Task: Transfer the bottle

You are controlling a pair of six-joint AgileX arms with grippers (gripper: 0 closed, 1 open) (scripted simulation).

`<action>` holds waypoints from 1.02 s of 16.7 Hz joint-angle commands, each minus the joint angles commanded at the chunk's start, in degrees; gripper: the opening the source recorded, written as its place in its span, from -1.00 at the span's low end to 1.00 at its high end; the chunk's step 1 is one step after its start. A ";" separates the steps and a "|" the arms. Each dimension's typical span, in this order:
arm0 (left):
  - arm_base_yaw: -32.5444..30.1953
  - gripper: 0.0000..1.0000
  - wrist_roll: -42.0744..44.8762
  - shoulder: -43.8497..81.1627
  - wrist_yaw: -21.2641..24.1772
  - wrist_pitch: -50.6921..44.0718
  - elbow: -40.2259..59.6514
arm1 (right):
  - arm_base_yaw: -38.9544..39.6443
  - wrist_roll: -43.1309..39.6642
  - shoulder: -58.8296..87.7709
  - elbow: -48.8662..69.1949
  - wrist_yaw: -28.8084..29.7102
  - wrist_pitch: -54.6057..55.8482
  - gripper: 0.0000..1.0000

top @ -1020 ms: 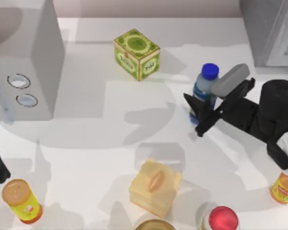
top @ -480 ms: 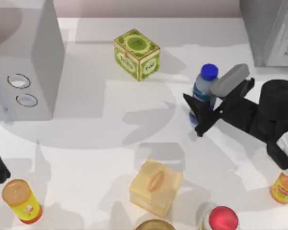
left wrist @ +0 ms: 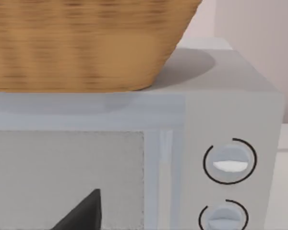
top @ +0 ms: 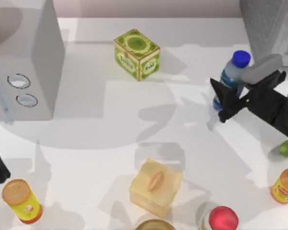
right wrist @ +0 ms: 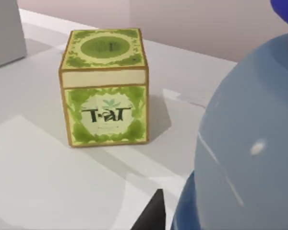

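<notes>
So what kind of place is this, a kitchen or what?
Probably a rendered kitchen-style counter set up as a test scene. A microwave with a wicker basket on top stands at the left, and groceries are scattered about: a green tea box, a yellow orange-lidded bottle.

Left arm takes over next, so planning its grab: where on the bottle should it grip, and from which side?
The right gripper grips the bottle low on its body, coming from the table's right. That leaves the upper body below the blue cap free. I'd bring the left gripper in from the table's left and close across that round, upright part.
</notes>
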 joint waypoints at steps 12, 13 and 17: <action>0.00 1.00 0.00 0.00 0.00 0.00 0.00 | -33.11 -0.07 -19.58 -19.68 4.21 -2.45 -1.00; 0.00 1.00 0.00 0.00 0.00 0.00 0.00 | -33.24 -0.16 -19.65 -19.79 4.23 -2.56 -1.00; 0.00 1.00 0.00 0.00 0.00 0.00 0.00 | -33.01 -0.02 -19.19 -19.49 4.25 -2.32 -1.00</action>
